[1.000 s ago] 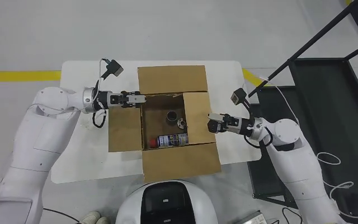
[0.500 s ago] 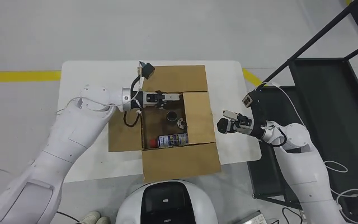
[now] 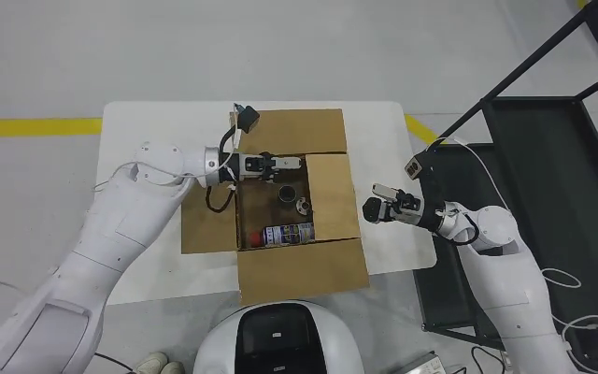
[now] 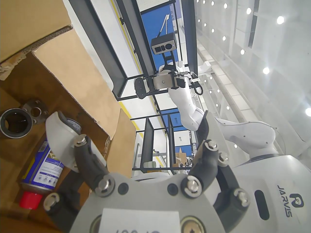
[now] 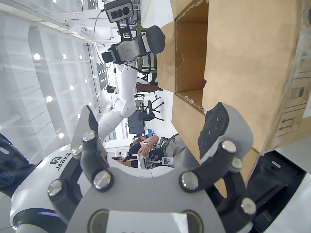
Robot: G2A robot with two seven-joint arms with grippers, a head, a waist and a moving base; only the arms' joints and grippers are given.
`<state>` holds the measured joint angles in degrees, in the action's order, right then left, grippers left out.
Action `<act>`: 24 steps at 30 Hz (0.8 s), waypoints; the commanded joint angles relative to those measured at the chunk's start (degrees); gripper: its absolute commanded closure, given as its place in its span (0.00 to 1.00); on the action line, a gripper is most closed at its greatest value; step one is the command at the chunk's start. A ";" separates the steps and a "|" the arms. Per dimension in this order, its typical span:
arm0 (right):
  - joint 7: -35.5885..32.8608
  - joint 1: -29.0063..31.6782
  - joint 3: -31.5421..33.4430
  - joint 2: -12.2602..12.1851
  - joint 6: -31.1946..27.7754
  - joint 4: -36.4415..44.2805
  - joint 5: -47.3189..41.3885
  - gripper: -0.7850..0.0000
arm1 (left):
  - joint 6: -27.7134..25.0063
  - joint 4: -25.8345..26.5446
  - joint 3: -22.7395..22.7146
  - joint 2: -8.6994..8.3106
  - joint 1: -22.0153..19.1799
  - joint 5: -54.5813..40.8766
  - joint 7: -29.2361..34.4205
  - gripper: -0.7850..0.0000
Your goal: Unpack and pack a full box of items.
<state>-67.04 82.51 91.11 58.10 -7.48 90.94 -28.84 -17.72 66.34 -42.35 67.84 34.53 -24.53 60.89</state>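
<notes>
Where the box point(image 3: 290, 131) stands open, blue-labelled spray can point(image 3: 288, 234), flange point(image 3: 288, 195).

A white table point(image 3: 376, 140) sits mid-frame. One cardboard box point(image 3: 290, 133) rests on its middle (three flaps spread outward, the right one folded in).

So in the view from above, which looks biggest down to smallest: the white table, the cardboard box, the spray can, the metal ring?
1. white table
2. cardboard box, flaps spread open
3. spray can, lying in the box
4. metal ring, shorter than the can, though about as wide
</notes>
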 commanded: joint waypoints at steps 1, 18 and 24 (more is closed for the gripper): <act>0.00 0.00 0.00 0.00 0.00 0.00 0.00 0.00 | 1.19 1.31 0.31 0.16 0.77 0.75 -2.17 0.00; -2.71 1.06 0.27 -0.54 2.93 -2.51 -2.04 0.00 | 1.41 -15.99 14.03 11.77 -4.90 1.47 -17.99 0.00; -2.83 1.54 -0.95 -0.64 3.13 -0.47 -0.97 0.00 | -1.41 -23.68 14.94 14.29 -5.92 2.37 -17.94 0.00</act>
<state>-69.99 84.04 90.43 57.45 -4.42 90.15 -30.01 -18.82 43.71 -27.45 81.87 28.63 -22.24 42.90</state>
